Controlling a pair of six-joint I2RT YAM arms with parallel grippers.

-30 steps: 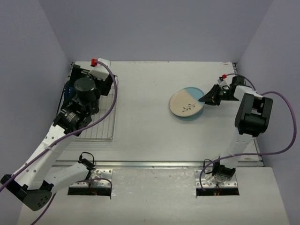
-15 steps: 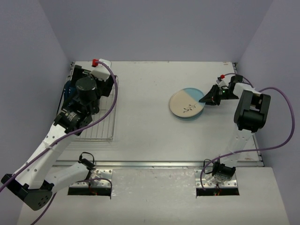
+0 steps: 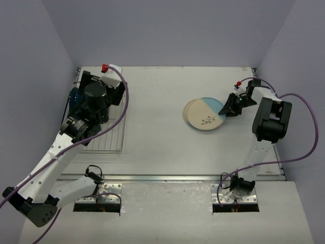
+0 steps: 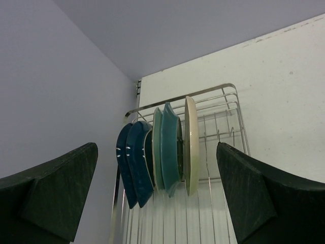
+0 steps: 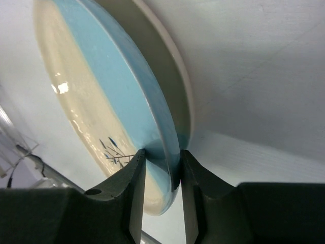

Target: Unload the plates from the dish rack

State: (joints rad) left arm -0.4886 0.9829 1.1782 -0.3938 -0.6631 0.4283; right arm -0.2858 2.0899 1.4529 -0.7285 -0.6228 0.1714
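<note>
Two now lying right of centre on table (image 3: pixel 152 101): cream-and-blue plate (image 3: pixel 208 115), rim loose between right hand's opening fingers, dragged rightward since a moment ago, baring a cream plate (image 3: pixel 188 113) beneath. Left hand (image 4: pixel 158 195) spread wide, facing remaining plates (image 4: pixel 162 147) upright in dish rack (image 3: pixel 109 137) at left; unloading unfinished.

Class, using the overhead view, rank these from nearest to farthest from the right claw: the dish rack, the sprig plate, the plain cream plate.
1. Sprig plate, being let go at its right rim by the right claw.
2. Plain cream plate, beneath it, showing at its left.
3. Dish rack, at the far left.
</note>
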